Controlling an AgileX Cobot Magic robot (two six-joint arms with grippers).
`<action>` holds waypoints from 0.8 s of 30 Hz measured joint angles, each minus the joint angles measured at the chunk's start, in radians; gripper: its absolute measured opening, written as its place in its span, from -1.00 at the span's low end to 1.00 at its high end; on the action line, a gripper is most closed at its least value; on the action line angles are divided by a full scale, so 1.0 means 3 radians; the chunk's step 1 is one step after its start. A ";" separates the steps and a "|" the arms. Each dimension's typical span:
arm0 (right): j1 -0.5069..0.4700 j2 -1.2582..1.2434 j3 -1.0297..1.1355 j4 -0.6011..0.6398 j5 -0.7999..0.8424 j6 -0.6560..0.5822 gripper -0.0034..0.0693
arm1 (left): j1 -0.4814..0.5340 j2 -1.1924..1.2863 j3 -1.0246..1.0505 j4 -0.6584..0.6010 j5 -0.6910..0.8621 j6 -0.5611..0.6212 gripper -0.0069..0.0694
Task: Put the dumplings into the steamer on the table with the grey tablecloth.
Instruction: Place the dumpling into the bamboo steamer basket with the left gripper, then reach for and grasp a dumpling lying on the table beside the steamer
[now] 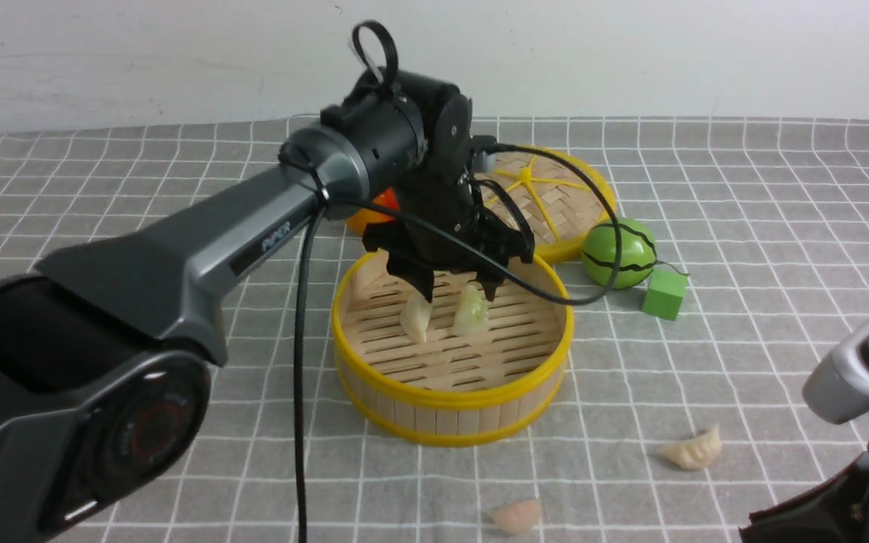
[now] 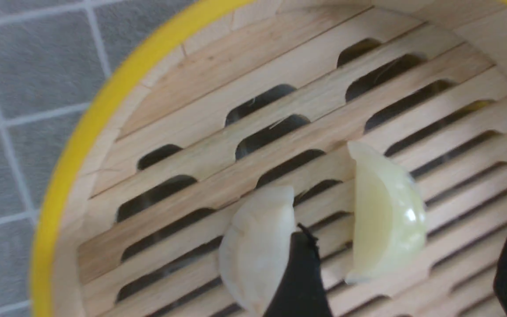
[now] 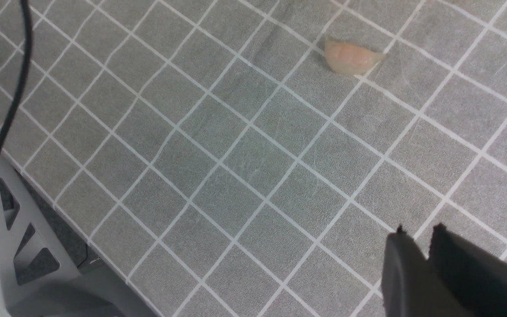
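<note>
The bamboo steamer [image 1: 453, 400] [image 2: 73, 145] stands mid-table on the grey tablecloth [image 1: 744, 226] [image 3: 236, 154]. My left gripper [image 1: 459, 296] [image 2: 407, 237] hangs inside it, open wide. A pale green dumpling [image 1: 472, 313] [image 2: 385, 215] sits on the slats between the fingers, clear of both. A white dumpling [image 1: 414, 317] [image 2: 255, 246] stands just outside one finger. On the cloth lie a cream dumpling [image 1: 693, 450] and a pink dumpling [image 1: 517, 516] [image 3: 350, 56]. My right gripper [image 3: 418, 231] hovers slightly open over bare cloth, well away from the pink one.
Behind the steamer lies the woven lid [image 1: 555, 204], with a green striped ball [image 1: 619, 254] and a green cube [image 1: 664, 294] to its right. An orange pear [image 1: 374, 215] shows behind my left arm. The table's near edge and robot frame [image 3: 16, 246] show in the right wrist view.
</note>
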 joint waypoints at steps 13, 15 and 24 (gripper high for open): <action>0.0103 0.0388 -0.0512 -0.0053 0.0134 0.0000 -0.65 | 0.0033 -0.1821 0.0192 0.0032 0.0440 0.0299 -0.29; 0.0200 0.0465 -0.0572 -0.0065 0.0129 0.0000 -0.65 | 0.0033 -0.2037 0.0337 0.0032 0.0440 0.0307 -0.47; 0.1079 0.1270 -0.1155 -0.0607 0.0159 0.0000 -0.65 | 0.0033 -0.3354 0.1979 0.0061 0.0440 0.0326 -0.86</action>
